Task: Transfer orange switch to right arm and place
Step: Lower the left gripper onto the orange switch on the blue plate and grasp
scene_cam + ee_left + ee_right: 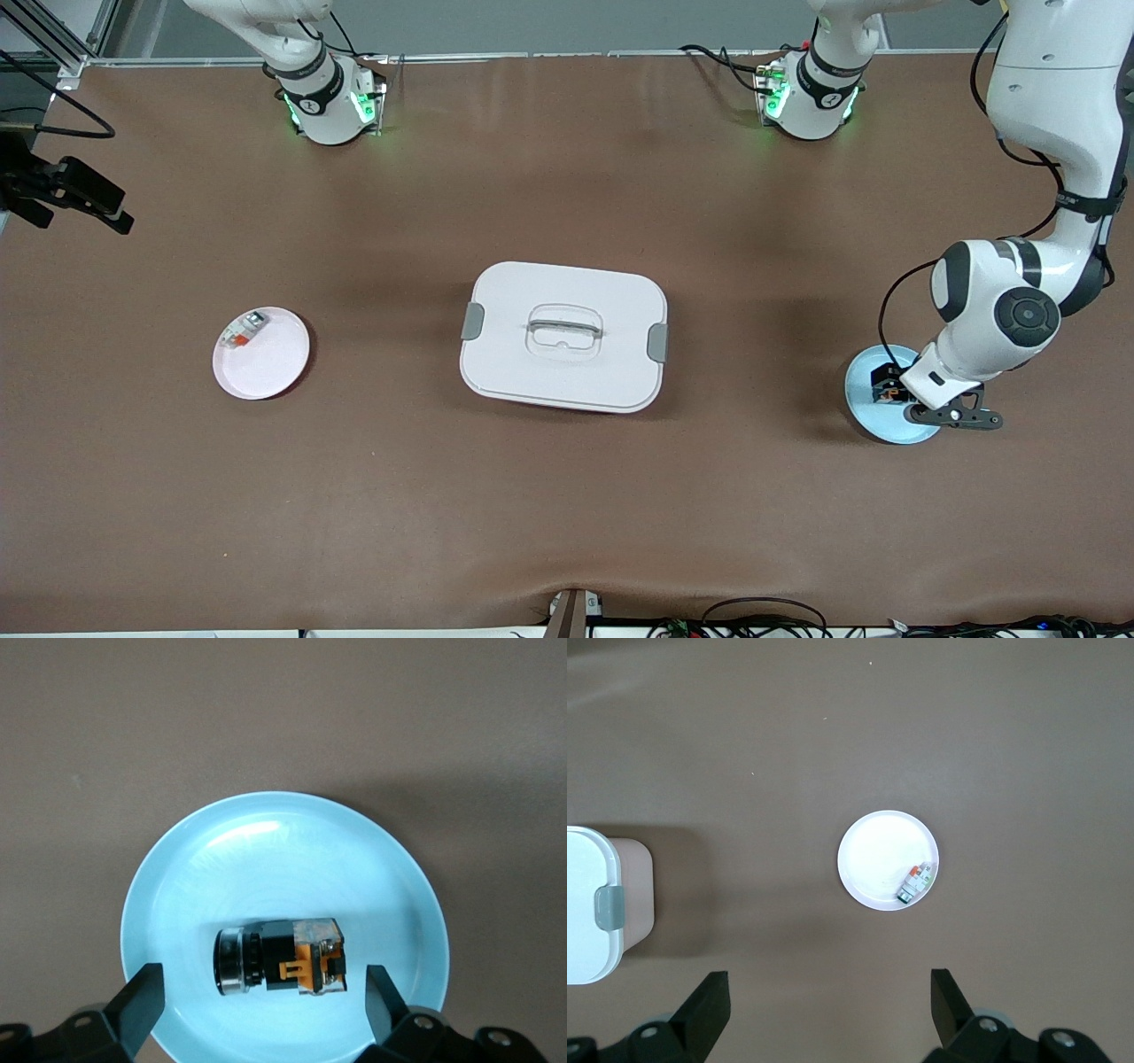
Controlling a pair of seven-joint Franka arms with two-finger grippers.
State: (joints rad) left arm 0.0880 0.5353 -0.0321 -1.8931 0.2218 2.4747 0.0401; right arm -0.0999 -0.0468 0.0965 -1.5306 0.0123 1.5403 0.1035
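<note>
The left gripper (261, 1010) has its fingers (142, 1001) spread wide, one on each side of the orange switch (282, 957) and clear of it — nothing is in their hold. The switch lies on its side on the pale blue plate (221, 850), its silver-ringed round end pointing one way and its orange clip and black block the other; it sits near the middle of the plate. In the front view this blue plate (864, 377) lies on the brown table (567, 496) at the left arm's end, with the left gripper (890, 390) low over it and the switch (886, 383) partly covered by the wrist. The right gripper (828, 1010) is also wide open and holds nothing — its fingers (709, 1005) frame bare table, and it hangs high over the right arm's end of the table, where that arm waits. Below it lies a pink-white plate (266, 363) carrying a small white-and-grey piece with a red-orange patch (241, 330) near its rim. Between the two plates, well apart from both, sits a white lidded box (563, 337) with grey latches and a recessed handle on top.
</note>
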